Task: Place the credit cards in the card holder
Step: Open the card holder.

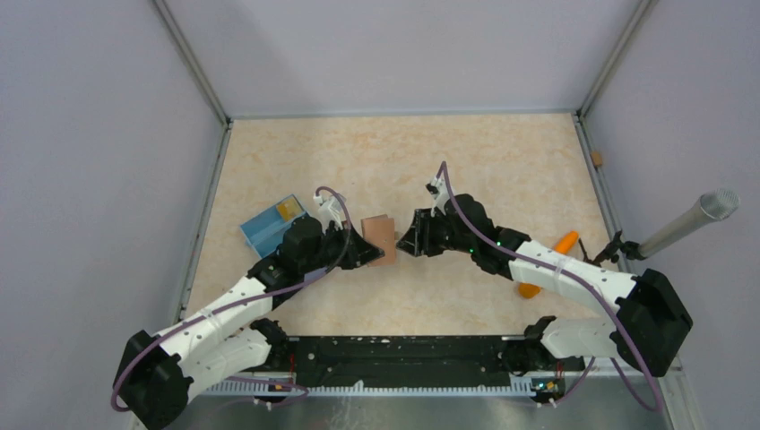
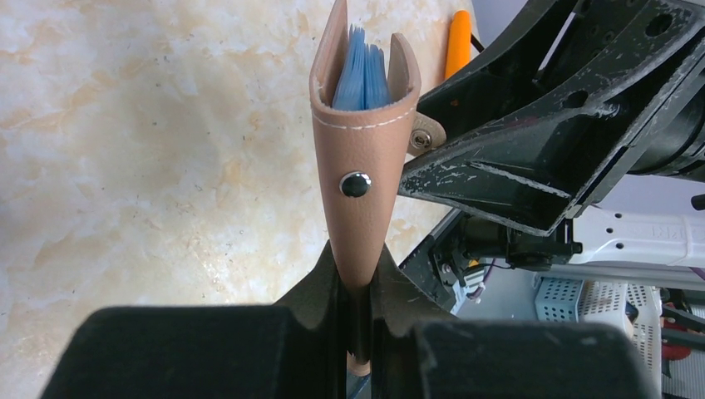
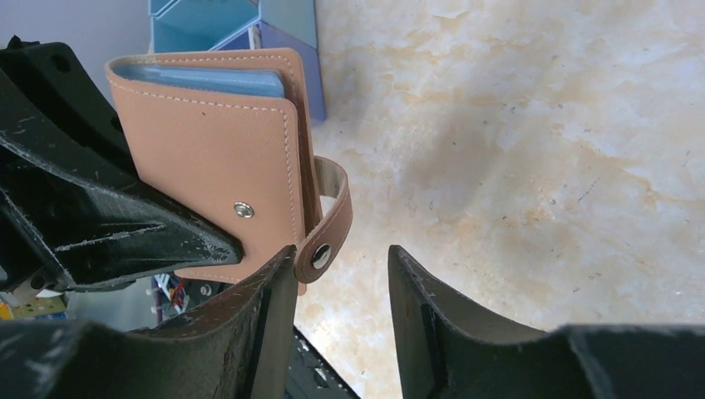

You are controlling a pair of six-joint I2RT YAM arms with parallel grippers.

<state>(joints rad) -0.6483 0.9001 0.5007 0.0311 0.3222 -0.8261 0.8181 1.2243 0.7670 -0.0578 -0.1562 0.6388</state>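
Note:
The brown card holder stands on edge above the table, and my left gripper is shut on its folded spine. Its mouth gapes upward, with light blue sheet edges showing inside. I cannot tell whether these are credit cards or sleeves. My right gripper is open just to the holder's right. The holder's snap strap hangs at the tip of its left finger, and nothing is gripped. A yellow-gold card lies in the blue box.
The blue divided box sits on the table behind my left arm and also shows behind the holder in the right wrist view. An orange carrot-shaped object lies by my right arm. Grey walls enclose the table.

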